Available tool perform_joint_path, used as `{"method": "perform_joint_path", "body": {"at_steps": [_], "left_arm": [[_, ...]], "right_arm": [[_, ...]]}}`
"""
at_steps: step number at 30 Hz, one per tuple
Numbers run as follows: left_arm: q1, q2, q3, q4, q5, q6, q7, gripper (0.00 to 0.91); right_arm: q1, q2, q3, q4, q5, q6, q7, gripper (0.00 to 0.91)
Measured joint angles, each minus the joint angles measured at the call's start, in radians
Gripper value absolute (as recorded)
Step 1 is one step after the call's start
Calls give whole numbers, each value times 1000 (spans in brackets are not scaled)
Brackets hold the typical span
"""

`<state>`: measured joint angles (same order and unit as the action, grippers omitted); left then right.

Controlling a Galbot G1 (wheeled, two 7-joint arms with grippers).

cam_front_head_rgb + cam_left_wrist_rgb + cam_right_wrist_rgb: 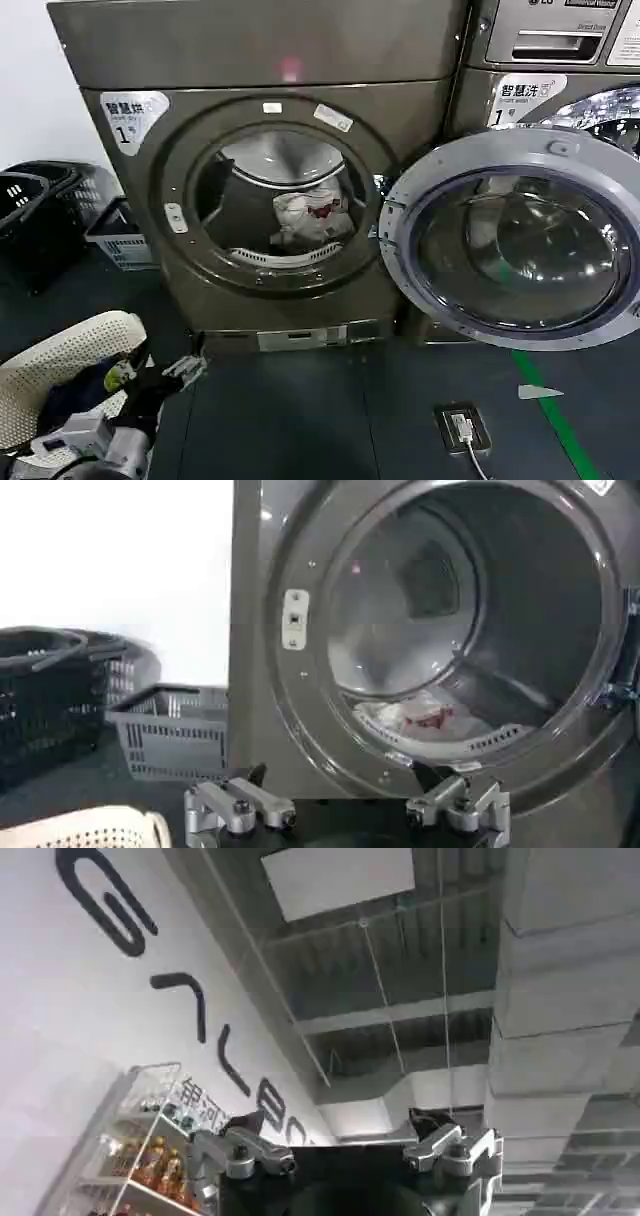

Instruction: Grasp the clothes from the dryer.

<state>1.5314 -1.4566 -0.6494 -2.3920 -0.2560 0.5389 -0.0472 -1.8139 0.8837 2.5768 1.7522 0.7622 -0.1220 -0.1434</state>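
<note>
The dryer (260, 60) stands in front of me, its round glass door (520, 240) swung open to the right. The clothes (305, 215), a small white bundle with red patches, lie low in the drum toward its right side. My left gripper (185, 368) hovers low at the front left, well short of the drum mouth, open and holding nothing. In the left wrist view this gripper (342, 776) faces the dryer (260, 630), with the clothes (420, 715) beyond the porthole rim. My right gripper (340, 1118) is open and empty, pointing up at a ceiling.
Black baskets (30, 200) and a grey basket (120, 235) stand left of the dryer. A cream perforated basket (60, 370) sits beside my left arm. A second machine (560, 40) stands at the right. A floor socket (462, 428) and green tape (545, 405) mark the dark floor.
</note>
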Motion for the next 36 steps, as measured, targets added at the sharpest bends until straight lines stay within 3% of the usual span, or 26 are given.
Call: {"method": "perform_joint_path", "body": {"at_steps": [30, 36], "left_arm": [[2, -14, -25, -27, -5, 7, 14, 907], [-2, -14, -18, -31, -5, -29, 34, 907]], "right_arm": [[9, -5, -5, -15, 21, 11, -11, 907], [9, -7, -4, -15, 21, 11, -13, 907]]}}
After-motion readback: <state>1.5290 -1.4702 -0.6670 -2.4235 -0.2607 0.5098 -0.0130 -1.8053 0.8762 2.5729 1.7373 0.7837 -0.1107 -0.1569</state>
